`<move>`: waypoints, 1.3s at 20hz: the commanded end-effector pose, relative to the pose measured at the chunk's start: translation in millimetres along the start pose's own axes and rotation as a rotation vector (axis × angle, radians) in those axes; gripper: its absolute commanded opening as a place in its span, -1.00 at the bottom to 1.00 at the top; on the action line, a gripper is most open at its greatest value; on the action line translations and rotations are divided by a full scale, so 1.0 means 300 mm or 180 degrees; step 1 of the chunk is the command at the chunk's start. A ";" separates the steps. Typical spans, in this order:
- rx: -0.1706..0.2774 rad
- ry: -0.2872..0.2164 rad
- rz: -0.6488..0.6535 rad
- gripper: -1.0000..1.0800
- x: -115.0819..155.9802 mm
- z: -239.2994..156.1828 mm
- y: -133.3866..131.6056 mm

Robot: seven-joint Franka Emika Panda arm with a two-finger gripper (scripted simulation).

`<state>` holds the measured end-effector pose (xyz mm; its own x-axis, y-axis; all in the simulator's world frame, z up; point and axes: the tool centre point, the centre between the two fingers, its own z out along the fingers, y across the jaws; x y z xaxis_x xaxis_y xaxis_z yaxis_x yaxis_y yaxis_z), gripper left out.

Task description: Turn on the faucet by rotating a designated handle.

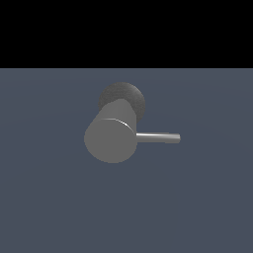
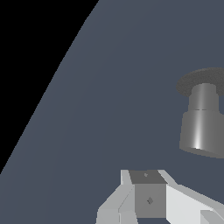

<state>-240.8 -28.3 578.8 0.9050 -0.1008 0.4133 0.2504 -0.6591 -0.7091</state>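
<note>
matte grey faucet [image 1: 109, 140] on a flat blue-grey floor [image 1: 44, 197], thin handle [image 1: 158, 138] pointing toward the exterior view's right, dark rounded base [image 1: 129, 94] behind the cylinder, white gripper [image 2: 146, 199] near the faucet, apart from it, jaw opening impossible to tell

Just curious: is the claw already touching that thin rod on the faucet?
No; in the exterior view the handle juts from the faucet with nothing touching it.

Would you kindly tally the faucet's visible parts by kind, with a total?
Thick cylinder body: 1
Dark rounded base: 1
Thin handle rod: 1
Total: 3 parts of the faucet
</note>
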 end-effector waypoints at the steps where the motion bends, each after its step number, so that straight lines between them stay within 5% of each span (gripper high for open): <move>1: 0.0327 0.0196 0.0011 -1.00 0.023 -0.046 0.004; 13: 0.1790 0.1154 0.0260 -1.00 0.123 -0.276 0.131; 26: 0.3153 0.2175 0.1000 -1.00 0.195 -0.423 0.483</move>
<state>-199.9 -212.4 581.9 0.6941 -0.6920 0.1983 0.4736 0.2314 -0.8498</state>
